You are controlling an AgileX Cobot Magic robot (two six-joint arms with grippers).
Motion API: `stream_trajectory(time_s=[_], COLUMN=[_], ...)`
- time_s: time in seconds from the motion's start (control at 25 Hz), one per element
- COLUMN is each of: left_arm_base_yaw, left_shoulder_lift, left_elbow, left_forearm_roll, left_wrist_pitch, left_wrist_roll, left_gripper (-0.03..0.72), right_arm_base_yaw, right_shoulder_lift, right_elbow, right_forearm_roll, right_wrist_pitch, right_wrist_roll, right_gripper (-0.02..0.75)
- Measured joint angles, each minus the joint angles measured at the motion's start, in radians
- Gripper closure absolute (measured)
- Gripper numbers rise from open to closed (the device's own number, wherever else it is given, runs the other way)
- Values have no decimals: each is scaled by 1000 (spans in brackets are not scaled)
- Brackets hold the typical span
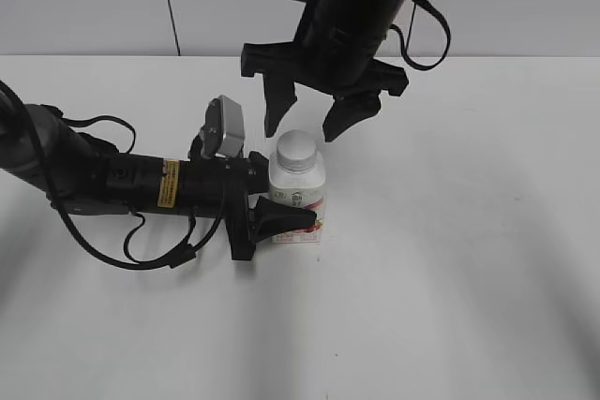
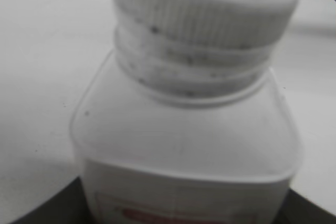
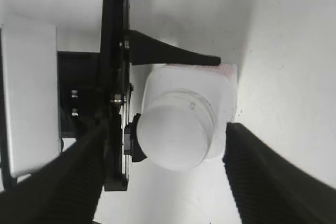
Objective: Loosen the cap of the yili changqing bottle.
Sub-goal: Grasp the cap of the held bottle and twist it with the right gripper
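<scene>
Your bottle point(image 1: 298, 196) stands upright on the white desk point(image 1: 450, 259), near its middle, with the cap point(image 1: 297, 150) on its neck. Your left claw point(image 1: 281, 205) lies level with the desk and is clamped on the bottle's body from the left; 1 black finger point(image 1: 284, 219) runs across the pink-red label. Your right claw point(image 1: 312, 111) hangs just above the cap, fingers apart, not touching it. From the right wrist, the cap point(image 3: 173, 137) sits between the 2 spread fingers point(image 3: 273, 182). The left wrist view shows the ribbed cap point(image 2: 210, 14) close and blurred.
</scene>
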Motion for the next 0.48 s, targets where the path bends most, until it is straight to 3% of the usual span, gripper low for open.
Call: stream_trajectory(time_s=[0.48], left_arm_base_yaw=[0], left_shoulder_lift=[0], left_elbow=[0], left_forearm_roll=[-1], left_wrist_pitch=[-1], left_wrist_roll=[0], left_gripper=[297], right_arm_base_yaw=[0], right_shoulder_lift=[34], right_elbow=[0], right_forearm_roll=[10], right_wrist_pitch=[-30], right_wrist_roll=[21], right_gripper=[196])
